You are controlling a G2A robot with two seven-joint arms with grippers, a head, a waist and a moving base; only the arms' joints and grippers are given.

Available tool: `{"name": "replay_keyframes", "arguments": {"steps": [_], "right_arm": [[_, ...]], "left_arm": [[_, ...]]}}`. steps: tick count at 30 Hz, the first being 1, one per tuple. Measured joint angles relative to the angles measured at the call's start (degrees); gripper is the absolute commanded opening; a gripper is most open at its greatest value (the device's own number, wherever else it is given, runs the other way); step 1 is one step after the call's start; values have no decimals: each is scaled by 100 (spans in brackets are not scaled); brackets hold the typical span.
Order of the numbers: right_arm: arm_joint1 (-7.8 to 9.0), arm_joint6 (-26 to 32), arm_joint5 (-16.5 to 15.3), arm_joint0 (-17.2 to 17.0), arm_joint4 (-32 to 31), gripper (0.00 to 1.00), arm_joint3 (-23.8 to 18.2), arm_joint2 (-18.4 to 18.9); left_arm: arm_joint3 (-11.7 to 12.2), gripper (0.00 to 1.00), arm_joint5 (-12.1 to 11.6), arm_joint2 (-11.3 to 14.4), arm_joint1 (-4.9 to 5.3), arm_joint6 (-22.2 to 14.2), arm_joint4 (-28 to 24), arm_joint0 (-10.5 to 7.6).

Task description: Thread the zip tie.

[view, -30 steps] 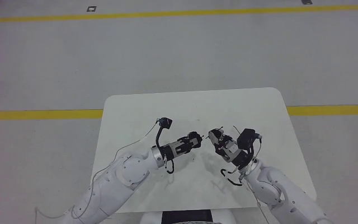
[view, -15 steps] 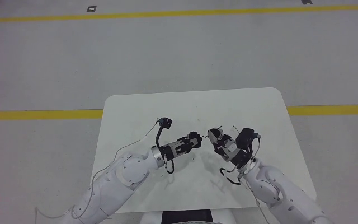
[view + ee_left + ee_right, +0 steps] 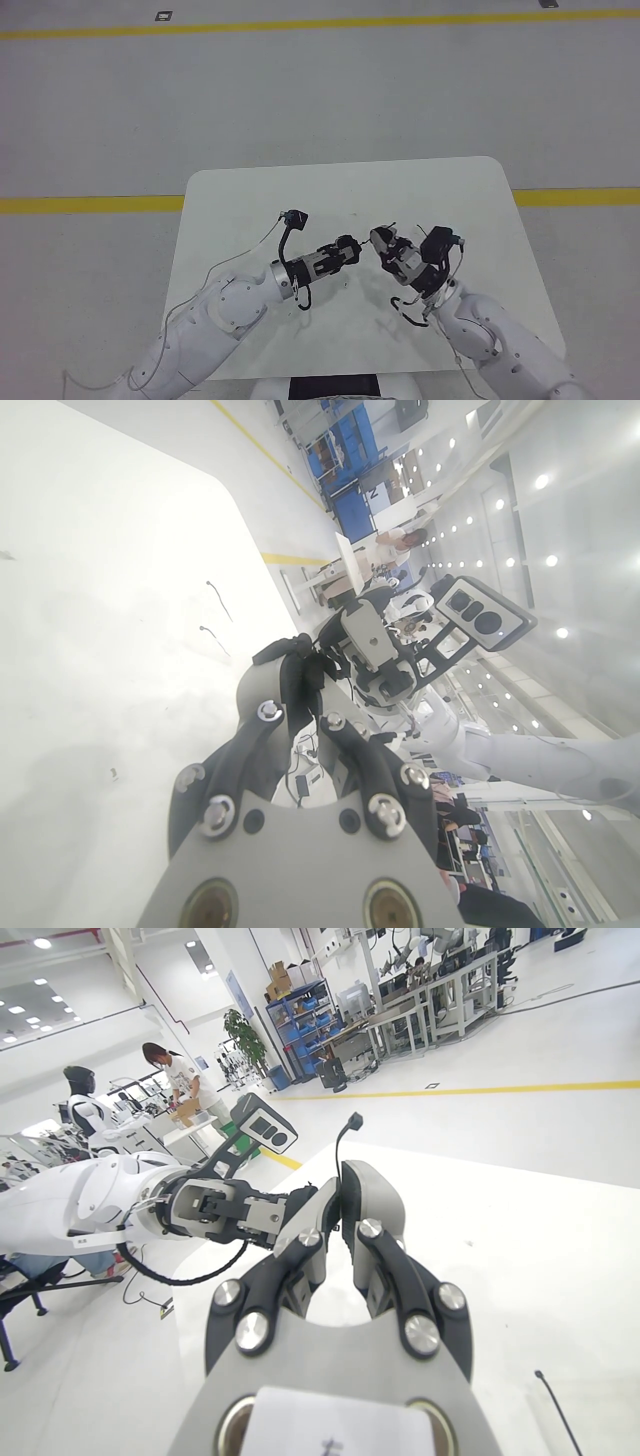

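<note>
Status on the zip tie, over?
Right tool shut on tie, head poking out. Left tool shut, tip beside it. No loop visible. Spare ties lie clear.

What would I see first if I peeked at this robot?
The left gripper and the right gripper meet almost tip to tip over the middle of the white table. The right gripper pinches a thin black zip tie that sticks up out of its grip. Spare zip ties lie flat on the table nearby.

A large robotics lab: pale floor marked with a yellow line (image 3: 320,22), blue shelving (image 3: 305,995) holding bins, workbenches (image 3: 400,1023) crowded with equipment, another humanoid robot (image 3: 87,1113) nearby.
</note>
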Motion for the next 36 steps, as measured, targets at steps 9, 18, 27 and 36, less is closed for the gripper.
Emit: {"name": "replay_keyframes", "arguments": {"steps": [9,18,27,36], "right_arm": [[-65,12,0,29,-30,0,131,-25],[-91,-120,0,-27,-120,0,0,34],[-121,-71,0,-15,-133,0,61,24],[-152,-36,0,-12,-150,0,101,41]], "left_arm": [[0,0,0,0,0,0,0,0],[0,0,0,0,0,0,0,0],[0,0,0,0,0,0,0,0],[0,0,0,0,0,0,0,0]]}}
